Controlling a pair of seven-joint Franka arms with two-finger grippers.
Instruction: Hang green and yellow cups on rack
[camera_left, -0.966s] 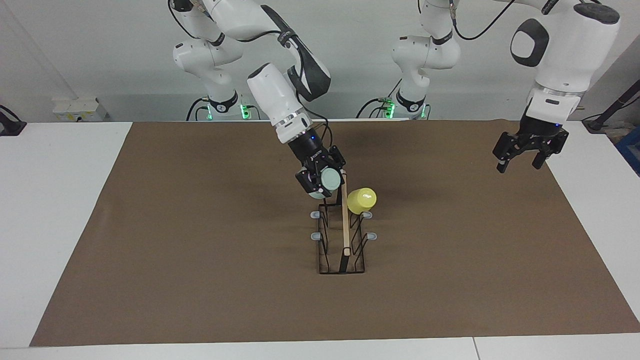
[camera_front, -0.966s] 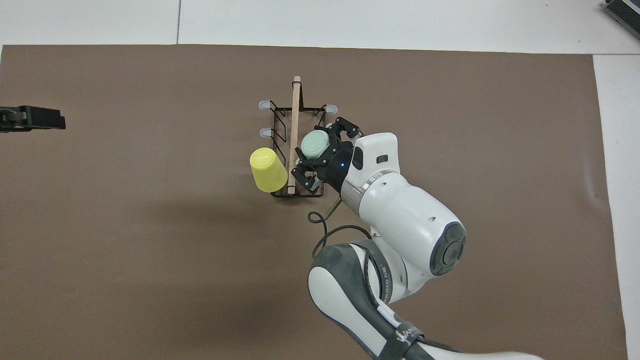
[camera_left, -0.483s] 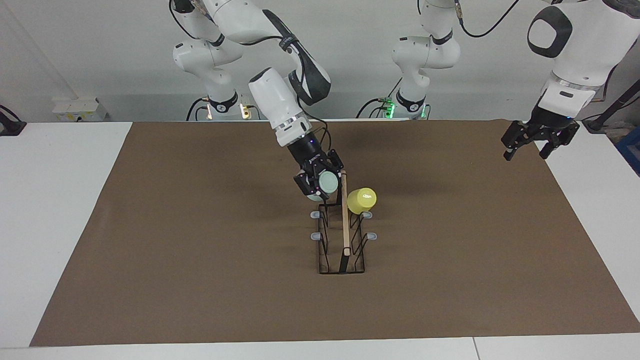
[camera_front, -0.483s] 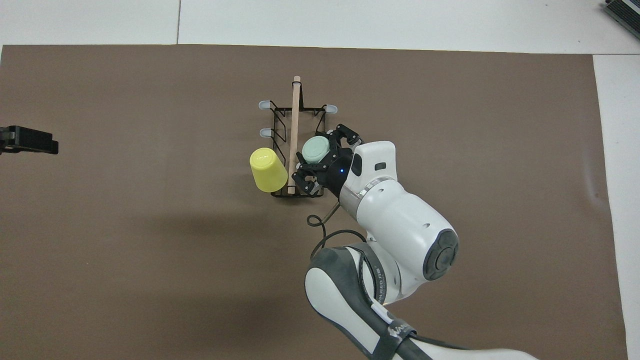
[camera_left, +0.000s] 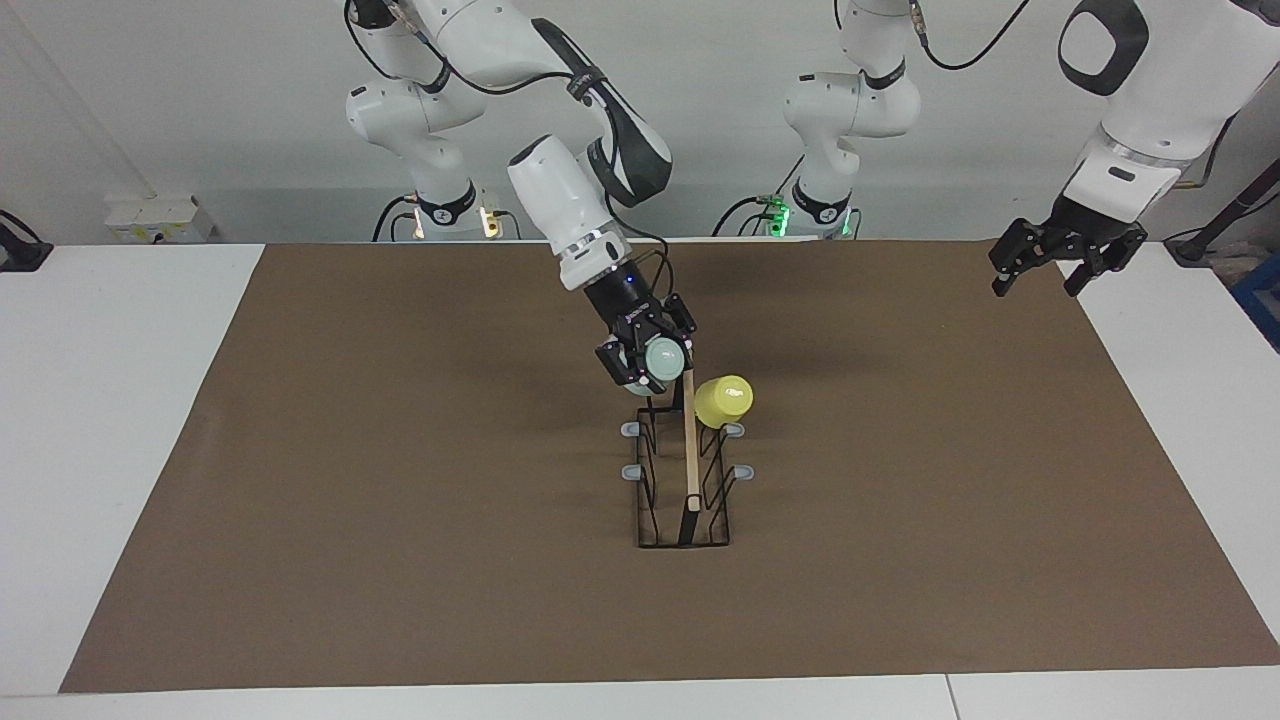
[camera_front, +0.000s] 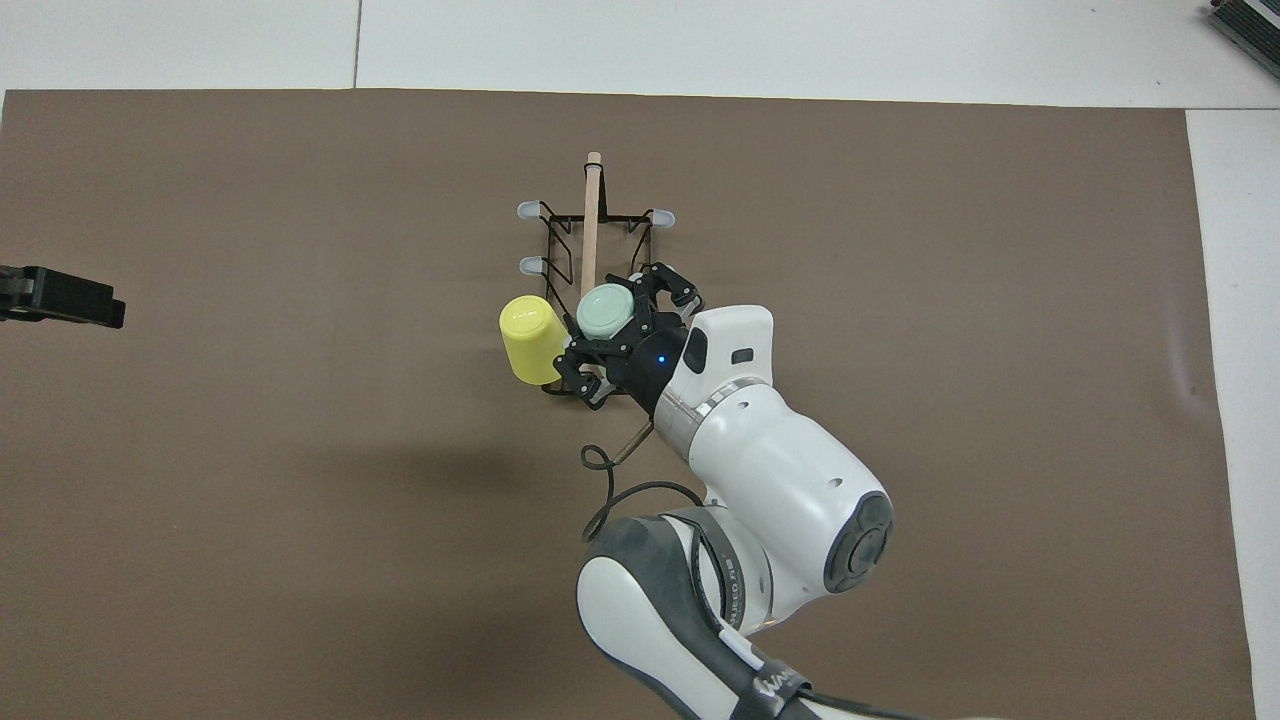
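Note:
The rack (camera_left: 690, 470) stands on the brown mat mid-table; its wooden bar also shows in the overhead view (camera_front: 592, 215). The yellow cup (camera_left: 724, 400) hangs tilted on the prong nearest the robots on the left arm's side, seen too in the overhead view (camera_front: 535, 340). My right gripper (camera_left: 652, 365) is shut on the mint green cup (camera_left: 666, 356), holding it over the rack's end nearest the robots, right at the wooden bar (camera_front: 604, 310). My left gripper (camera_left: 1060, 268) waits open and empty in the air over the mat's corner at the left arm's end.
The brown mat (camera_left: 400, 450) covers most of the white table. Two bare grey-tipped prongs (camera_front: 527, 211) stick out on the left arm's side, farther from the robots than the yellow cup.
My right gripper has carried the green cup slightly toward the left arm's side, now over the wooden bar. My left gripper has risen and drawn back toward the robots.

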